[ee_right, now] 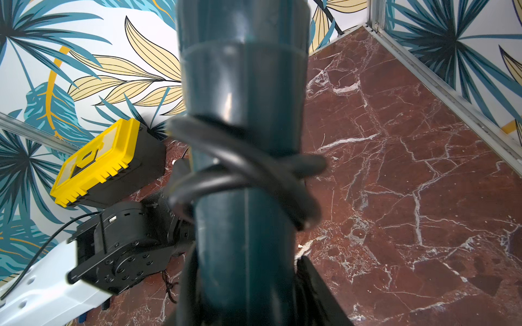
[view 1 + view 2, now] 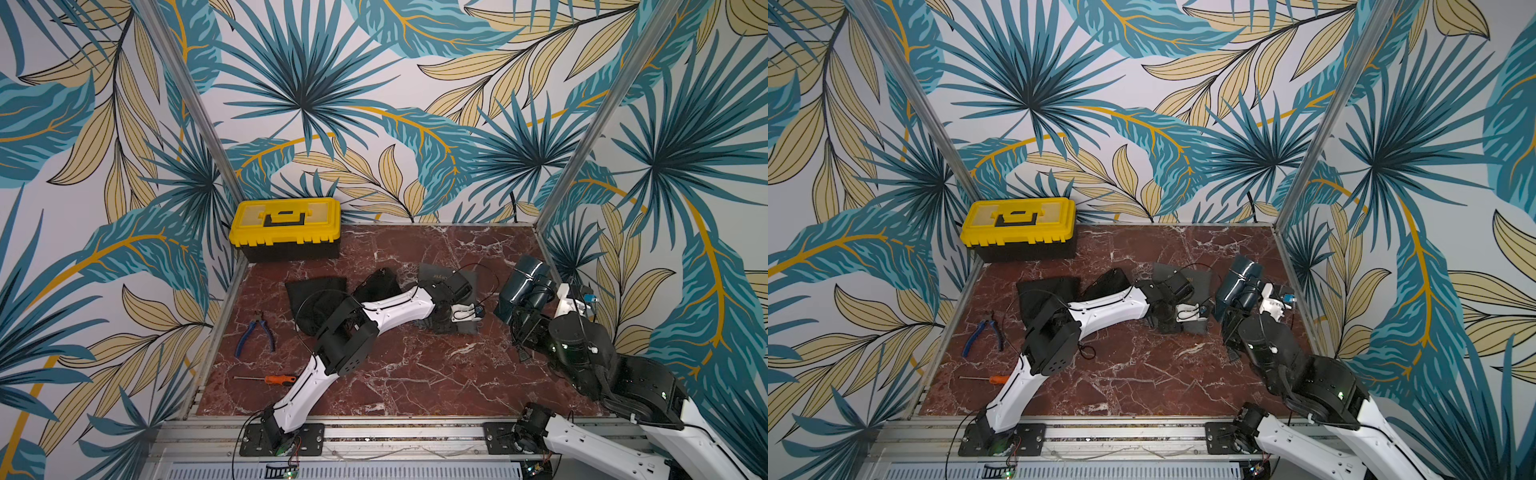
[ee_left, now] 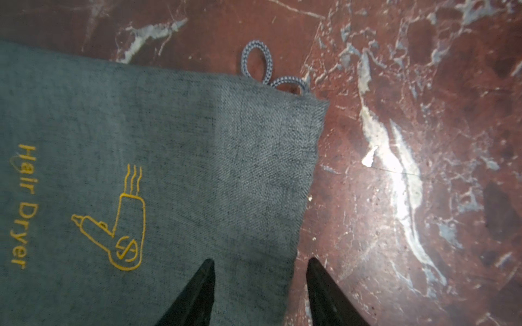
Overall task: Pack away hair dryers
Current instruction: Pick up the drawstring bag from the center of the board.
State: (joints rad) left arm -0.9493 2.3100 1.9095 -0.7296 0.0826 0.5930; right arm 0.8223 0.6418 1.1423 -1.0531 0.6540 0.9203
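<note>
While my right gripper (image 1: pixel 248 285) is clamped on the handle of the teal hair dryer (image 1: pixel 243 113), its black cord (image 1: pixel 240 175) wound round that handle, the dryer sits at the right side of the marble table (image 1: pixel 395 169), close to the wall. I judge it lifted off the surface, though I cannot see its underside.

My left gripper (image 3: pixel 260 262) has its jaws apart and holds nothing. One finger is over the grey "Hair Dryer" pouch (image 3: pixel 169 141), the other over bare marble, so the pouch's side edge lies between them. Whether the tips touch the cloth I cannot tell. The pouch lies flat, and its drawstring loops (image 3: pixel 257 62) poke out at the corner.

Further left, one black pouch (image 2: pixel 316 291) lies flat and another black pouch (image 2: pixel 378 284) looks bulged. It may already hold a dryer, but I cannot see inside. No other dryer shows anywhere.

As I judge it, this dryer is picked up but not bagged. The grey pouch has yet to be opened, filled and drawn closed. The yellow toolbox (image 2: pixel 286 226), pliers (image 2: pixel 255 336) and screwdriver (image 2: pixel 270 379) lie well apart from the work.
</note>
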